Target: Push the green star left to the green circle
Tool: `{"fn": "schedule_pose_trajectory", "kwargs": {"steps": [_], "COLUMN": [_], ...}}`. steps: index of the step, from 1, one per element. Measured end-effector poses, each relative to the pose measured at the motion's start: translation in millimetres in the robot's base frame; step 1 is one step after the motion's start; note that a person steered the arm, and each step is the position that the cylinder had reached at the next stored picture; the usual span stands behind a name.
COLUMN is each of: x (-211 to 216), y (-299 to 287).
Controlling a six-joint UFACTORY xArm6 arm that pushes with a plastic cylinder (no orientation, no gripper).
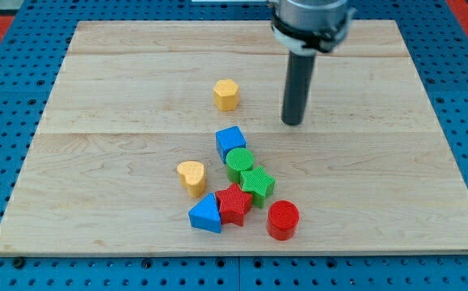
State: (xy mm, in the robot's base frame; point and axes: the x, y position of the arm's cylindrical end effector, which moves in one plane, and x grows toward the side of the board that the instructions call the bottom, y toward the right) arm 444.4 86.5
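Observation:
The green star (pixel 258 183) lies low on the board, touching the green circle (pixel 238 162) at its upper left. My tip (pixel 293 123) stands above and to the right of both, well apart from them. The rod rises to the view's top edge.
A blue cube (pixel 230 142) touches the green circle from above. A red star (pixel 234 202) and a blue triangle (pixel 206 214) sit below the green star's left. A red cylinder (pixel 283 220) lies lower right. A yellow heart (pixel 191 176) lies left, a yellow hexagon (pixel 226 94) above. The wooden board (pixel 96 97) has blue pegboard around it.

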Motion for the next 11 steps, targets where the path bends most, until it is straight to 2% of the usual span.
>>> {"fn": "schedule_pose_trajectory", "kwargs": {"steps": [1,4,11], "x": [39,23,24], "y": [-3,-17,-24]}}
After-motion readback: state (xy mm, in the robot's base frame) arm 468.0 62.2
